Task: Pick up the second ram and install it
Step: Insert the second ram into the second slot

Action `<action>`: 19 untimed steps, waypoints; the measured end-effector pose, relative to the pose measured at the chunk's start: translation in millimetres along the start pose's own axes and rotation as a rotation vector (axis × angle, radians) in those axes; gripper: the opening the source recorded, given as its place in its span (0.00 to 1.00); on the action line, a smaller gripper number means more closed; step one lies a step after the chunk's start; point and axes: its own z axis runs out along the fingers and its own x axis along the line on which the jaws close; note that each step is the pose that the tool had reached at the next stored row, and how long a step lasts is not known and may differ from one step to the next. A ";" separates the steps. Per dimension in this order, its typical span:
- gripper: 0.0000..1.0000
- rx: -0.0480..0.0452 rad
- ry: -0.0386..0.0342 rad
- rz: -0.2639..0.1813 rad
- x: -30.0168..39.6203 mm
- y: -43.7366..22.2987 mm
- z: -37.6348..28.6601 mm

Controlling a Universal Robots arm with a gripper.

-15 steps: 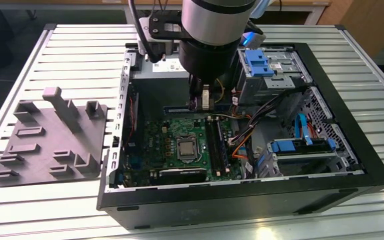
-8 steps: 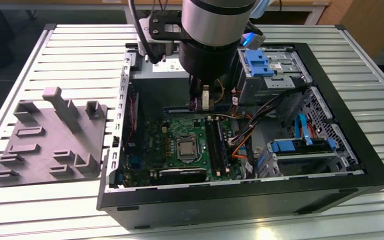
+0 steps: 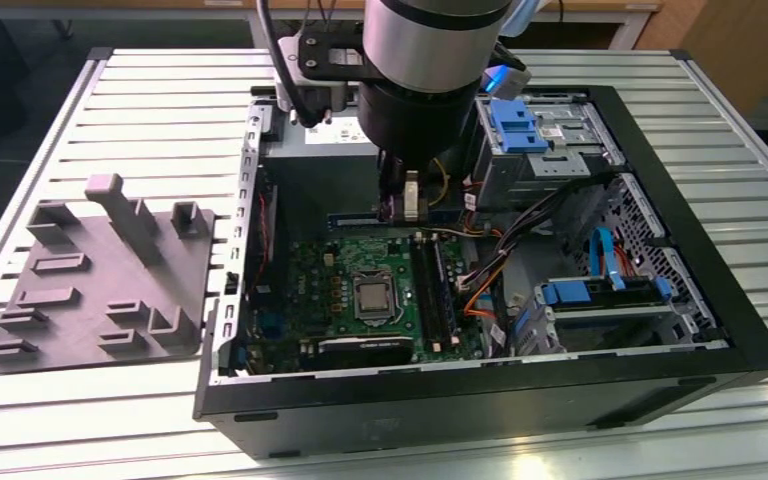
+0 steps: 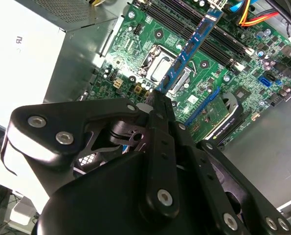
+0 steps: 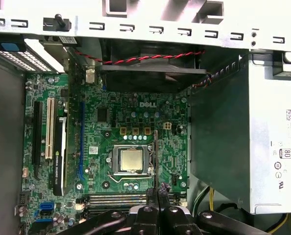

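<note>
Jaws pinched tight on the second ram (image 4: 188, 49): the gripper (image 4: 159, 98) holds it near the middle, with the stick reaching out over the green motherboard (image 5: 135, 117). In the first wrist view it shows edge-on, just beside the processor socket (image 5: 130, 160), clear of the black slot rails (image 5: 111, 199). All this is inside the open computer case (image 3: 491, 400), mid-worktop (image 3: 157, 90). A grey tray (image 3: 104, 280) lies towards the exterior view's left edge.
</note>
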 end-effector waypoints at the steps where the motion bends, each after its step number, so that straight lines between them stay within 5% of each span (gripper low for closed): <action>1: 0.12 0.0005 -0.0003 0.003 0.0 -0.1 0.1; 19: 0.12 0.0101 -0.0054 0.086 0.0 -0.2 0.1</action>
